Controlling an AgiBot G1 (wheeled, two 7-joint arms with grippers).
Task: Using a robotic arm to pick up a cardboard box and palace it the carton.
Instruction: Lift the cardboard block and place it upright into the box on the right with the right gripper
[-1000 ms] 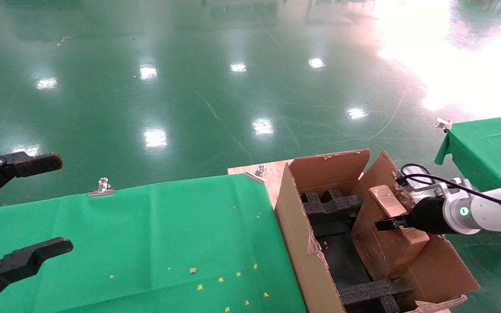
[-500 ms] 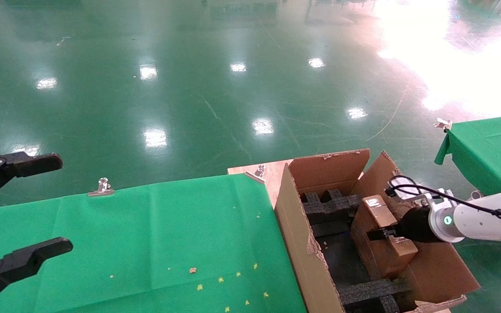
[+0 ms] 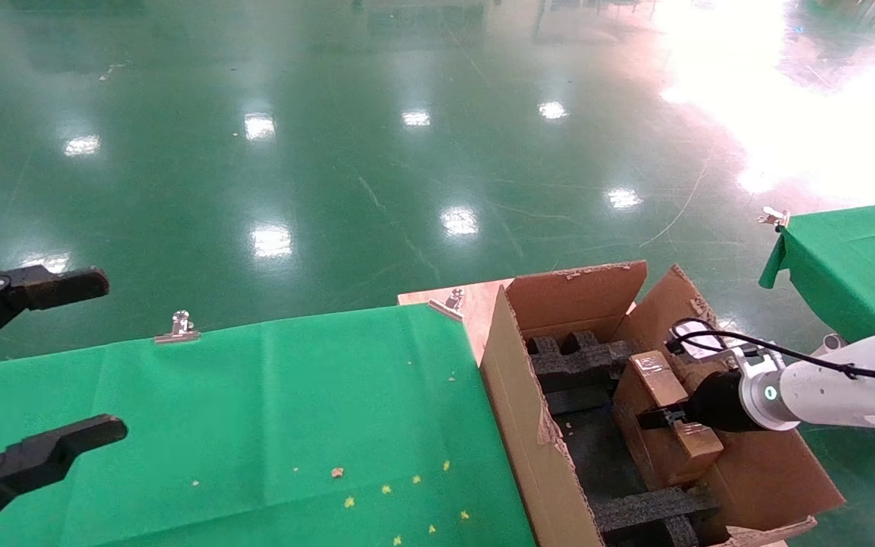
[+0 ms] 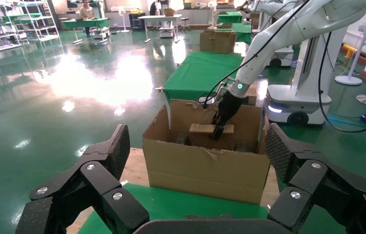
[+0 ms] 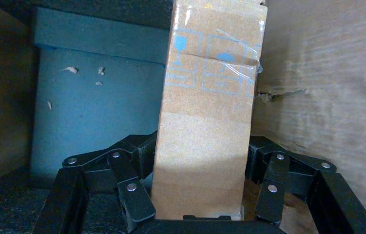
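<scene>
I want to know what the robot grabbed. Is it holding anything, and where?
Yes. The right gripper holds the cardboard box by its two long sides, inside the carton. The left gripper is open and holds nothing.

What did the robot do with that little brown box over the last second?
The right claw, shut on the cardboard box, carried it lower and deeper into the carton, between the black foam inserts. It has not let go. The left claw stayed open above the green table, and the carton did not shift.
</scene>
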